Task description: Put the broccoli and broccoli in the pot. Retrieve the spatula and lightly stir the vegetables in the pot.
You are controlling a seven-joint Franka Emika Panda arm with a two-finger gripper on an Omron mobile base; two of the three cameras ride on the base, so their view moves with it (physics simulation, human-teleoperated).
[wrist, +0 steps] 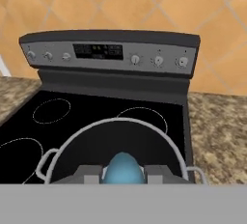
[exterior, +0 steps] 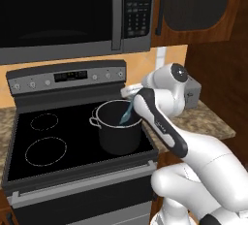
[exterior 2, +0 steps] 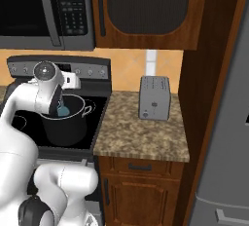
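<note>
Over the stove's near-right burner, the gripper (wrist: 123, 175) hangs just above the pot (exterior: 119, 134), its fingers clamped on the light-blue spatula (exterior: 127, 115), whose blade slants down past the silvery rim into the pot's dark inside. From the hand's camera the spatula (wrist: 123, 168) sits squeezed between the two finger tips, with the pot (wrist: 77, 138) rim curving around it. The broccoli cannot be made out in the pot's shadowed interior, so whether both florets lie there is unclear.

The likely trouble is a stir that sweeps too wide or too hard: the blade could catch the pot wall and shove the pot across the smooth cooktop (exterior: 72, 136), towards its near edge. A thin handle pinched near one end may also twist or slip in the grip. A scooping stroke could flick a small floret over the rim.
</note>
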